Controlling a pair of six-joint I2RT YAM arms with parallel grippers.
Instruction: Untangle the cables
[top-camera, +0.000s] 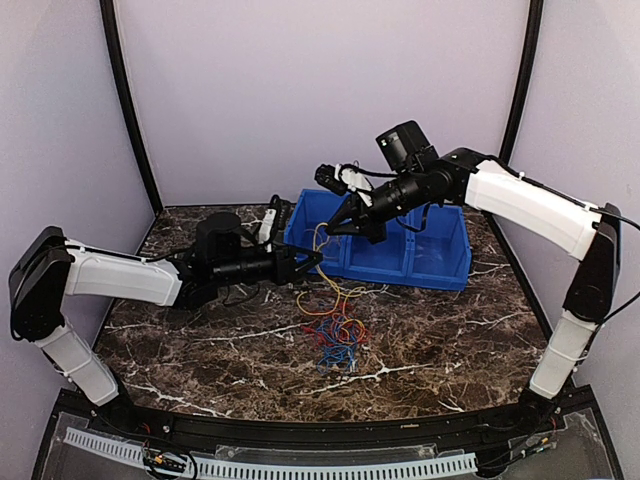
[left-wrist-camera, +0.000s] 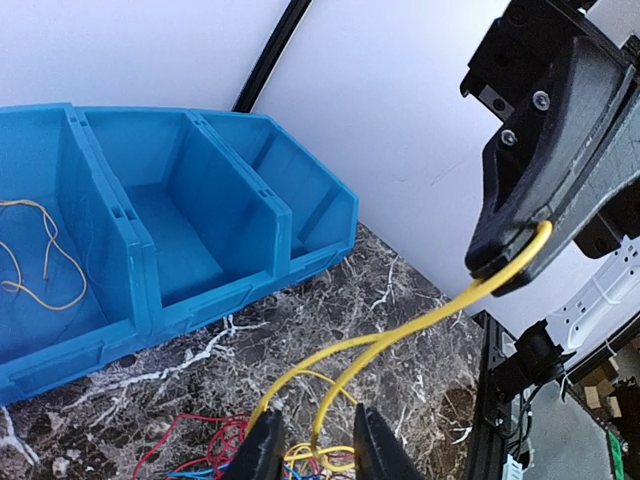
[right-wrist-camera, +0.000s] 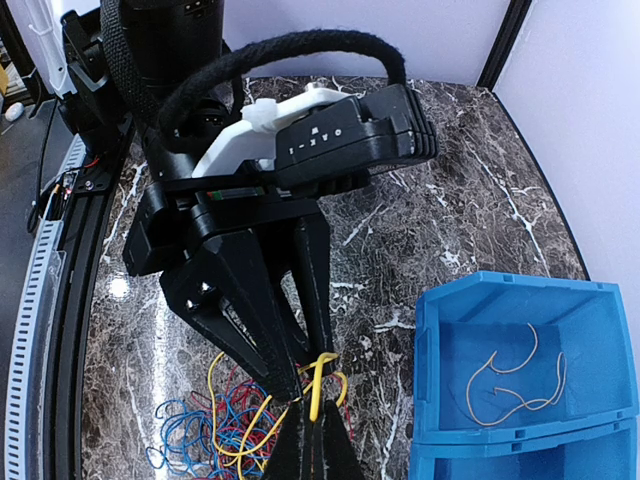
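The cables (top-camera: 338, 335) lie in a small messy pile of red, blue and yellow on the table (top-camera: 200, 340). The pile is in the lower middle of the top view, just in front of the blue bin (top-camera: 430, 265). One yellow cable (left-wrist-camera: 400, 335) goes up out of the pile. The right end effector (left-wrist-camera: 505, 255), at the upper right of the left wrist view, has its fingers pressed together on the top bend of that yellow cable. It holds the cable up high, likely so it can slide out of the knot. The left end effector (left-wrist-camera: 318, 428) is held in the air over the pile, lower than the right one. The same cable runs between its fingers, which are close with a small gap, so I cannot tell if they pinch it. It seems put there to keep the rest down. A few pale wires (right-wrist-camera: 510, 385) lie in one part of the bin, so freed ones likely go there.
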